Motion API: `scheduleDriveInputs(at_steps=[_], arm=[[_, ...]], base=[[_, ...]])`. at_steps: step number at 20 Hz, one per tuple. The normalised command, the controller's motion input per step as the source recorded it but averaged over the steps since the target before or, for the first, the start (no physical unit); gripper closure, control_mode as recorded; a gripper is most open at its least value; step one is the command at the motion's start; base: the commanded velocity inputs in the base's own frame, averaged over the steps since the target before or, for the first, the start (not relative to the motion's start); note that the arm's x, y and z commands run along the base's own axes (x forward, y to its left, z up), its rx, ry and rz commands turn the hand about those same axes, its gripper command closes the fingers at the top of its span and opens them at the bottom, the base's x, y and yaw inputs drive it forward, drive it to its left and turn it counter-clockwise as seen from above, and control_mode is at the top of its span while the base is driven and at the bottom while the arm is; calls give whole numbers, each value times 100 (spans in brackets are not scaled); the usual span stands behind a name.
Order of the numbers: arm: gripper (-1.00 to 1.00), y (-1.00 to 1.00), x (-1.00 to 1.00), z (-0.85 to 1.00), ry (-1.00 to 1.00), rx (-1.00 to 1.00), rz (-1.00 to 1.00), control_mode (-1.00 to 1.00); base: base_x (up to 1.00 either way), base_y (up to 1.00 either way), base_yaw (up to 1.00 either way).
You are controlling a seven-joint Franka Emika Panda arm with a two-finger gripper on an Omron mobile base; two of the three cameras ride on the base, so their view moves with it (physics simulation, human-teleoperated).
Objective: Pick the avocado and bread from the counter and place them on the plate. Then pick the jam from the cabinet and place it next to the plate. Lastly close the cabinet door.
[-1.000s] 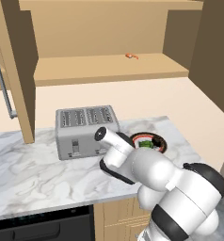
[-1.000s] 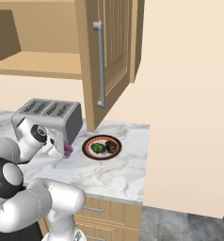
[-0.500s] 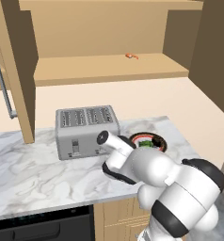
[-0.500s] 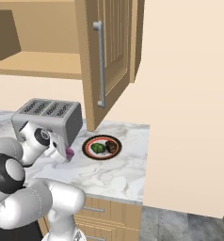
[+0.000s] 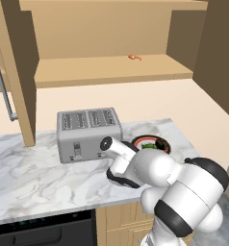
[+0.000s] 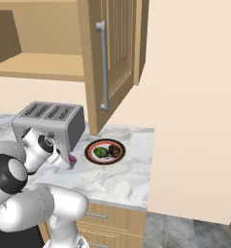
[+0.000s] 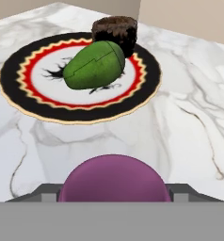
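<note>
- White marble counter (image 6: 132,179) fills the scene beneath an open wooden cabinet (image 6: 112,58), its door not yet closed.
- On the plate (image 7: 20,101) lie the avocado (image 7: 95,65) and, touching it behind, the bread (image 7: 115,29).
- The gripper (image 6: 69,162) holds the purple jam (image 7: 114,181) between half-open jaws, low over the counter beside the plate (apparently ready to set down), near a silver toaster (image 5: 87,132).

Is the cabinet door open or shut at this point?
Open. The cabinet door stands swung out from the wall, its handle facing sideways, and the bare shelf behind it is exposed.
</note>
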Motion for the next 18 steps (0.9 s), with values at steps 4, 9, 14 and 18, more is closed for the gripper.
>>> scheduleDriveInputs(at_steps=[4,9,14,18], arm=[[100,0,2,-12,2,0,5,-100],[100,0,6,-11,1,0,5,-100],[100,0,7,-21,4,0,5,-100],[100,0,1,-22,3,0,4,-100]], base=[[0,0,0],[0,0,0],[0,0,0],[0,0,0]])
